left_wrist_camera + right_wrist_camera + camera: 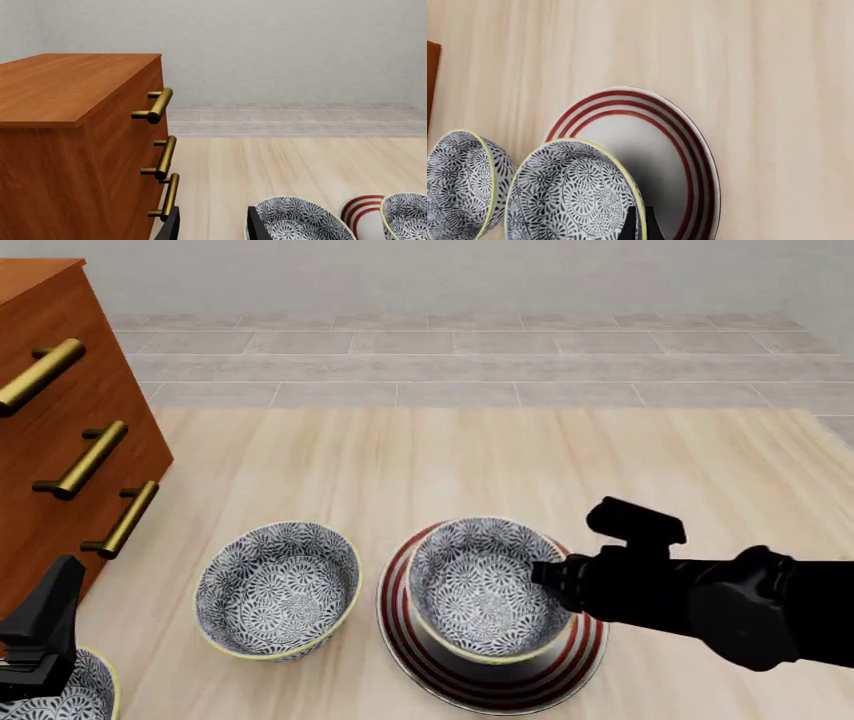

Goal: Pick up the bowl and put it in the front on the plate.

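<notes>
Three deep round ceramic bowls with dense blue-and-white floral pattern and pale yellow rims show in the front view. One bowl [487, 585] sits on the large round flat white plate with three red rings [416, 660], slightly toward the plate's 12 o'clock, so more of the ringed rim shows at 6 o'clock. The right claw [545, 575], black, reaches in from 3 o'clock and is clamped on that bowl's rim at its 3 o'clock edge; the right wrist view shows its two fingertips [629, 227] pinched close together over the yellow rim. A second identical bowl [278, 588] stands on the pale wooden worktop [400, 470] just beside the plate at 9 o'clock, apart from it. The third bowl [67, 695] is cut off at the picture's 8 o'clock corner, under the left claw [47, 625]. That claw's fingers [257, 225] stand apart in the left wrist view, holding nothing. A reddish-brown wooden drawer cabinet [67, 370] with three brass bar handles [83, 460] stands at 10 o'clock.
</notes>
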Robot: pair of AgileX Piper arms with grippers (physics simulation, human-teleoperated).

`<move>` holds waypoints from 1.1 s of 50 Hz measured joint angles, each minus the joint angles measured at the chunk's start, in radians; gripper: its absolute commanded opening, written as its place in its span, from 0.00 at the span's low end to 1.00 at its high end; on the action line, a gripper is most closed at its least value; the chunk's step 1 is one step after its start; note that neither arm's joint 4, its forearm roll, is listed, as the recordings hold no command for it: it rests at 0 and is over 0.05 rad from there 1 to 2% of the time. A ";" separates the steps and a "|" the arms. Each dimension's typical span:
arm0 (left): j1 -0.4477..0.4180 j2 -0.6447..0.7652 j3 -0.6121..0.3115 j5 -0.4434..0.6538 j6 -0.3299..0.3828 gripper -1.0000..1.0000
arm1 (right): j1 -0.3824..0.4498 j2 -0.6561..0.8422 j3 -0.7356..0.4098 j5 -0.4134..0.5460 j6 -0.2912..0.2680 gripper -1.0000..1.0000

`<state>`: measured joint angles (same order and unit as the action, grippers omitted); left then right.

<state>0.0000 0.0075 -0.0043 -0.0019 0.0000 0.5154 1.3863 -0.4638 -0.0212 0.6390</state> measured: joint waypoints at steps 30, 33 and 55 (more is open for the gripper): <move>0.000 0.000 0.000 0.000 0.000 1.00 | -0.017 0.026 -0.017 -0.005 -0.024 1.00; 0.000 0.000 0.000 0.000 0.000 1.00 | -0.019 0.024 -0.022 -0.001 -0.027 1.00; 0.000 0.000 0.000 0.000 0.000 1.00 | -0.027 -0.008 -0.058 0.046 -0.047 1.00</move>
<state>0.0000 0.0075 -0.0043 -0.0019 0.0000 0.4883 1.3782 -0.5221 0.0249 0.5920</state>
